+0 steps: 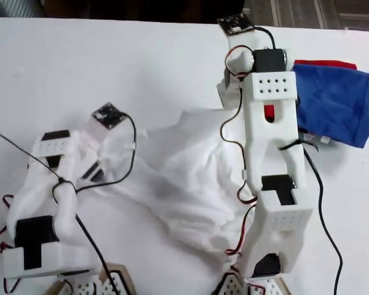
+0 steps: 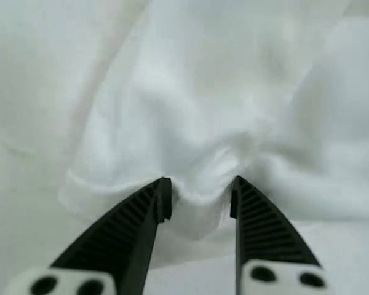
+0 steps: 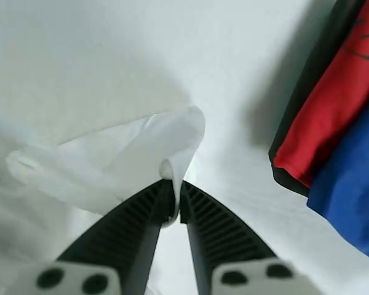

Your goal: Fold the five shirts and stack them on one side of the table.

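Note:
A crumpled white shirt lies spread across the middle of the white table. My left gripper is at the shirt's left end. In the left wrist view, the left gripper has a bunched fold of the white shirt between its open fingers. My right gripper is at the shirt's far right corner. In the right wrist view, the right gripper is shut on a thin edge of the shirt, lifted a little off the table.
A folded stack sits at the table's right side, with a blue shirt on top, a red shirt under it and a black shirt lowest. The stack's blue and red layers lie close beside the right gripper. Bare table stretches at the far left.

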Motion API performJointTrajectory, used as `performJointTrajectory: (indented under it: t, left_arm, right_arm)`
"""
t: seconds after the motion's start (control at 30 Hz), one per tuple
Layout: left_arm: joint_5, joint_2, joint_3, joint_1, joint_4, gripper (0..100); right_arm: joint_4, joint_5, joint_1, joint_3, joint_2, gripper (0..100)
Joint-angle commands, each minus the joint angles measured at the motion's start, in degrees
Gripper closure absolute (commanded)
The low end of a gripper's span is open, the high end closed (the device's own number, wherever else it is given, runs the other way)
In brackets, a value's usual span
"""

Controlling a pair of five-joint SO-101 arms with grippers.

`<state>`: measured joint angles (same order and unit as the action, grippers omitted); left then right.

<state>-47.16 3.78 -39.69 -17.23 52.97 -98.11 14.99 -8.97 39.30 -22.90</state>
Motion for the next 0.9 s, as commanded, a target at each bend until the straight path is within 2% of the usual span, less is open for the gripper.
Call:
performJointTrajectory:
  t: [0.0, 0.23, 0.6, 0.87]
  left_arm:
    - [1.3, -0.2, 4.6, -0.4, 2.5, 82]
    - [1.1, -0.2, 12.2, -0.3, 10.7, 82]
    - [-1.2, -0.4, 10.0, 1.0, 12.6, 82]
    - [-1.6, -0.6, 8.4, 1.0, 10.3, 84]
  right_arm:
    - [-0.5, 0.2, 0.4, 2.0, 4.3, 98.0]
    - [-0.5, 0.2, 0.4, 2.0, 4.0, 98.0]
    - [-0.5, 0.3, 0.5, 2.0, 4.0, 98.0]
    - [-0.5, 0.3, 0.5, 2.0, 4.0, 98.0]
